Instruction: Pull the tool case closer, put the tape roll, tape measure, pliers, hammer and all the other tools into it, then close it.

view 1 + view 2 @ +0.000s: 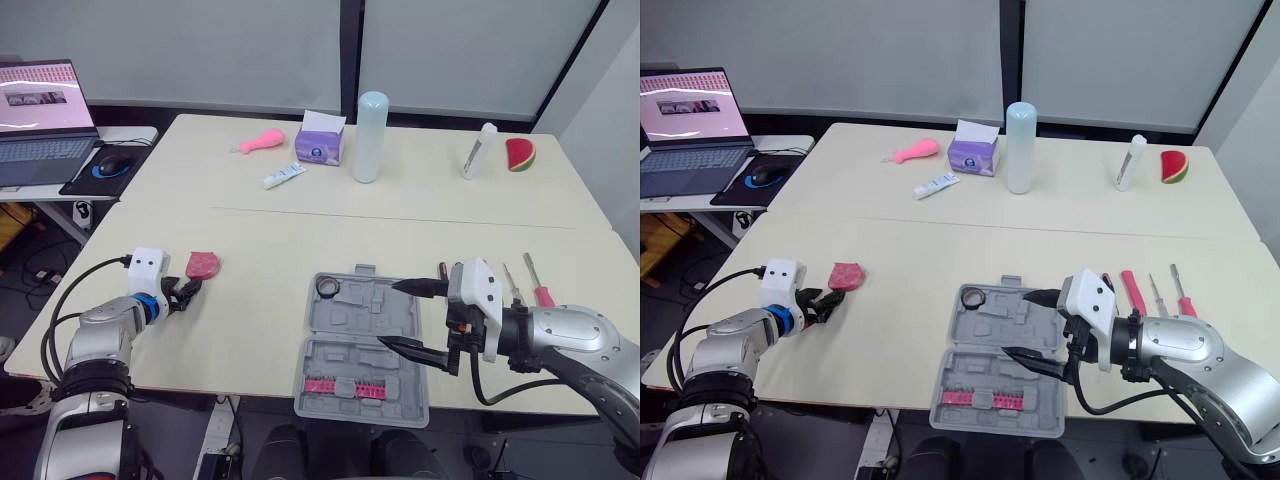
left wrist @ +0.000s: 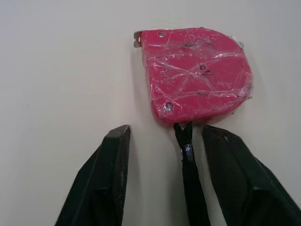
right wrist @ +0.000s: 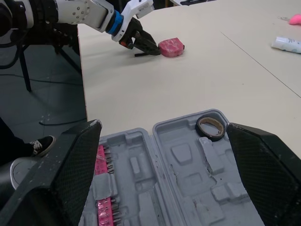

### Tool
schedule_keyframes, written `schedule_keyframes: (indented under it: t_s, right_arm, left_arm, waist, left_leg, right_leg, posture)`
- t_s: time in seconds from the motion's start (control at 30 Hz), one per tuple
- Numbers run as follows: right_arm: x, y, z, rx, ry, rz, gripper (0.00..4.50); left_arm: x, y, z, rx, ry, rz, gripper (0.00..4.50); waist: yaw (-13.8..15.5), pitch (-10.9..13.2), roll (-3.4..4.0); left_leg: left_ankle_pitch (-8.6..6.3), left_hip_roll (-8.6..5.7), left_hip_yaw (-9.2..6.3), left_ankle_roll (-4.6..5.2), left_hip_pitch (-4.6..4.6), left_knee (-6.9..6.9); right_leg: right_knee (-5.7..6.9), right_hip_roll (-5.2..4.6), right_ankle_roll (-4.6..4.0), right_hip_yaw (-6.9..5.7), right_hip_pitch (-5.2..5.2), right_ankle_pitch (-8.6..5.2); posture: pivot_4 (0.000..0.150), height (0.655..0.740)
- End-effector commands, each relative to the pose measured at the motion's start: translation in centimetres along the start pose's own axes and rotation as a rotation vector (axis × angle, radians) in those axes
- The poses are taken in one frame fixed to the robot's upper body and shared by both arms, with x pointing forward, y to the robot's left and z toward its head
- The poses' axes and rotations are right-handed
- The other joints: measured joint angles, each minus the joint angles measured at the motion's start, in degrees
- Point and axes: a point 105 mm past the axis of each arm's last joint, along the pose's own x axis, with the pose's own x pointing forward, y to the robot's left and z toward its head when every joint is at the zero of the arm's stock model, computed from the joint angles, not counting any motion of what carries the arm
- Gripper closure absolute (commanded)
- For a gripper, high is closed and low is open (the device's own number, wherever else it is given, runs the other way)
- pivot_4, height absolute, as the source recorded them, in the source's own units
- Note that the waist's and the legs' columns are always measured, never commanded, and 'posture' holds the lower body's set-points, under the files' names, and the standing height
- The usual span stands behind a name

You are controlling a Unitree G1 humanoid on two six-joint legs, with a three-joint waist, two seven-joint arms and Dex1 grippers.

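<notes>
Tool case (image 1: 350, 322) open at near table edge, tape roll (image 1: 328, 288) inside. Tape measure (image 1: 203, 265) on table, left gripper (image 1: 187, 292) jaws spread just short of it. Right gripper (image 1: 390, 315) spread above case. Screwdrivers (image 1: 540, 288) lie outside; lid not yet closed.

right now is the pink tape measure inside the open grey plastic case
No, the pink tape measure lies on the cream table before the left pincer.
</notes>
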Motion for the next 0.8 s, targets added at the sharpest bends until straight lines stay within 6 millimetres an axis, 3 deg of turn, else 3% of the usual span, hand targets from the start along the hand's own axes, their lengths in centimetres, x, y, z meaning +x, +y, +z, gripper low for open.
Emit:
schedule_keyframes:
  t_s: [0.03,0.17,0.47,0.8]
  right_arm:
    - [-0.3,0.2,1.0,-0.044,-0.024,-0.008,0.0]
    - [-0.4,0.2,1.2,-0.054,-0.028,-0.007,0.0]
    - [-0.2,0.3,1.1,-0.055,-0.03,0.008,0.0]
    - [-0.1,0.4,0.6,-0.055,0.011,0.038,0.0]
  left_arm:
    - [0.4,-0.7,-1.6,-0.009,0.064,-0.03,3.28]
    - [0.1,-0.4,-2.2,-0.018,0.074,-0.013,4.42]
    - [-2.3,-1.2,-3.3,0.057,0.08,-0.099,4.46]
    - [-7.3,-4.1,-6.0,0.261,0.145,-0.361,4.46]
  waist:
    - [0.0,0.0,0.01]
    - [-0.1,0.0,0.02]
    - [-0.4,0.0,0.1]
    - [-0.4,0.0,0.18]
  left_leg:
    - [0.0,0.0,0.01,0.0,0.0,0.0]
    - [0.0,0.0,0.01,0.0,0.01,0.0]
    - [0.0,0.03,0.05,0.0,0.05,-0.02]
    - [-0.01,0.03,0.09,0.01,0.06,-0.05]
  right_leg:
    - [0.0,0.0,0.0,0.01,0.0,0.0]
    - [0.0,0.0,0.0,0.01,0.0,0.0]
    - [0.0,0.0,0.0,0.04,0.0,0.0]
    - [-0.03,-0.01,0.0,0.12,0.0,0.0]
  posture:
    - [0.15,0.6921]
    - [0.15,0.6921]
    - [0.15,0.6921]
    - [0.15,0.6921]
